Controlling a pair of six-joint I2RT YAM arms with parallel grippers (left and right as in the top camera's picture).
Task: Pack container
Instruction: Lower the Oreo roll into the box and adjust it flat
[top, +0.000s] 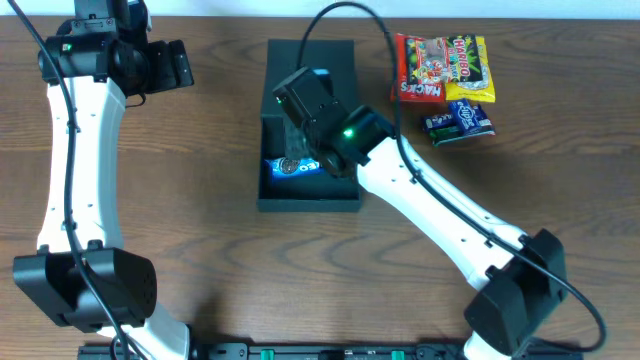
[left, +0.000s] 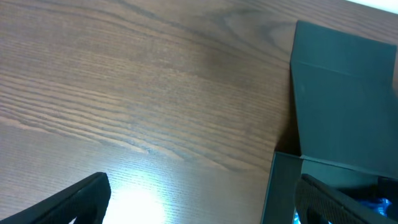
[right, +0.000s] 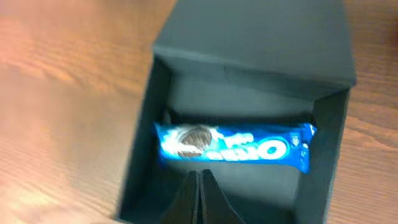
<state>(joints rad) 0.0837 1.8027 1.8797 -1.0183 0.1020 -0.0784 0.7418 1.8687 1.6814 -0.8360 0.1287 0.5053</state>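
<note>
We are holding our left end effector (top: 178, 66) wide open, far out to the left; we are pointing our right end effector (right: 199, 194) downward, fingers pressed together, empty

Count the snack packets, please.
4. Blue Oreo pack inside the dark box; red bag, yellow Haribo bag and dark blue packet on the table beside it. The right arm may hide more.

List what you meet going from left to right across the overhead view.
Left gripper → box → red sweet bag → yellow sweet bag.
</note>
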